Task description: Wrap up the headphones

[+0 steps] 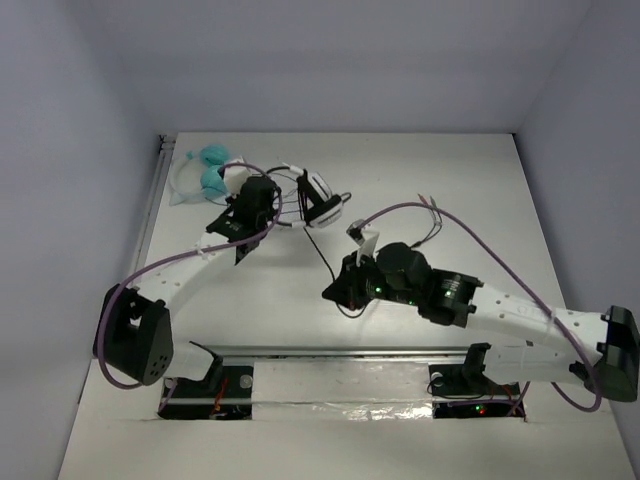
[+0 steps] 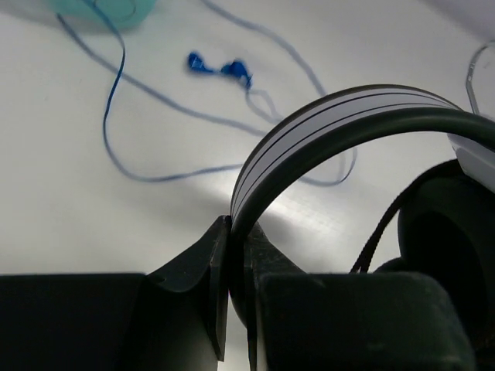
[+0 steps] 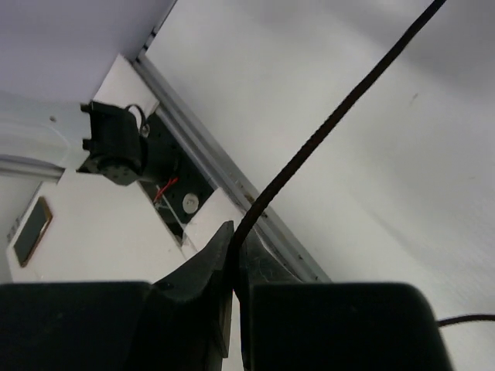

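Observation:
The headphones [image 1: 320, 200] sit at the back middle of the table, with a white band and dark ear cups. My left gripper [image 1: 272, 208] is shut on the band; in the left wrist view the jaws [image 2: 236, 236] pinch the white, black-lined band [image 2: 332, 124], with a black ear cup [image 2: 448, 232] to its right. The thin black cable [image 1: 322, 255] runs taut from the headphones down to my right gripper [image 1: 333, 292]. In the right wrist view that gripper [image 3: 234, 241] is shut on the cable [image 3: 325, 131], which stretches up and to the right.
Teal-cupped headphones [image 1: 210, 172] with a blue cable [image 2: 116, 100] and blue plug [image 2: 220, 68] lie at the back left, just beyond my left gripper. A metal rail [image 1: 340, 350] runs along the near table edge. Walls close in the table's sides and back.

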Robot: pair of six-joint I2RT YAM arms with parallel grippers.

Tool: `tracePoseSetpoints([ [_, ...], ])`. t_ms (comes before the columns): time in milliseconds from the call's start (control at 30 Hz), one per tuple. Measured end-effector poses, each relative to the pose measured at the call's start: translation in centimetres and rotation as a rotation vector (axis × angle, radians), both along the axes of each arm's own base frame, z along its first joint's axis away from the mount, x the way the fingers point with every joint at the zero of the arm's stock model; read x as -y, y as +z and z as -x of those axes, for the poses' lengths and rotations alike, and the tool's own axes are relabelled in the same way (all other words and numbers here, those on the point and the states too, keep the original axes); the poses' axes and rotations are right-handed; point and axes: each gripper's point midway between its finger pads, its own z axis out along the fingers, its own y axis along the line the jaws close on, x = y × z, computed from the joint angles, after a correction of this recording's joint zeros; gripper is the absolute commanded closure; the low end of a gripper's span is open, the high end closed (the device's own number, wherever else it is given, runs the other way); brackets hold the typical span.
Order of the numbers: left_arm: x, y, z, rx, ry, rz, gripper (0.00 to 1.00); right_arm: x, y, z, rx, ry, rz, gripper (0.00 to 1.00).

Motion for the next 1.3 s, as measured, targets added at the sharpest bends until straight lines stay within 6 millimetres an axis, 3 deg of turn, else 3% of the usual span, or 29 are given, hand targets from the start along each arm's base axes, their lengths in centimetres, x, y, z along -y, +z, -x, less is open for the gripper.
tracePoseSetpoints([
  [100,0.6,-2.9,2.1,-0.059,-0.026,-0.083,1.00,0.6,4.1,-1.6,0.100,-0.055,0.010,1.00],
  [200,2.2,-4.7,4.1,-0.098,-0.082,-0.136,1.00,1.1,5.9,-3.4,0.185,-0.107,0.065,1.00],
  [300,3.4,-5.8,5.9,-0.120,-0.139,-0.161,1.00,1.5,5.5,-5.2,0.239,-0.150,0.146,1.00],
  [500,2.8,-6.3,9.3,-0.154,-0.213,-0.181,1.00,4.0,3.9,-10.5,0.299,-0.271,0.292,1.00],
  [667,4.0,-5.3,11.3,-0.168,-0.334,-0.136,1.00,6.3,3.5,-14.5,0.340,-0.381,0.377,1.00],
  [967,6.2,-4.9,14.3,-0.260,-0.563,-0.099,1.00,6.6,2.0,-17.7,0.387,-0.436,0.487,1.00],
  [1133,7.2,-2.0,14.6,-0.211,-0.632,-0.066,1.00,7.1,1.8,-19.0,0.393,-0.482,0.465,0.97],
  [1300,7.8,1.5,14.4,-0.137,-0.672,-0.022,1.00,8.2,0.7,-19.6,0.358,-0.536,0.408,0.84],
])
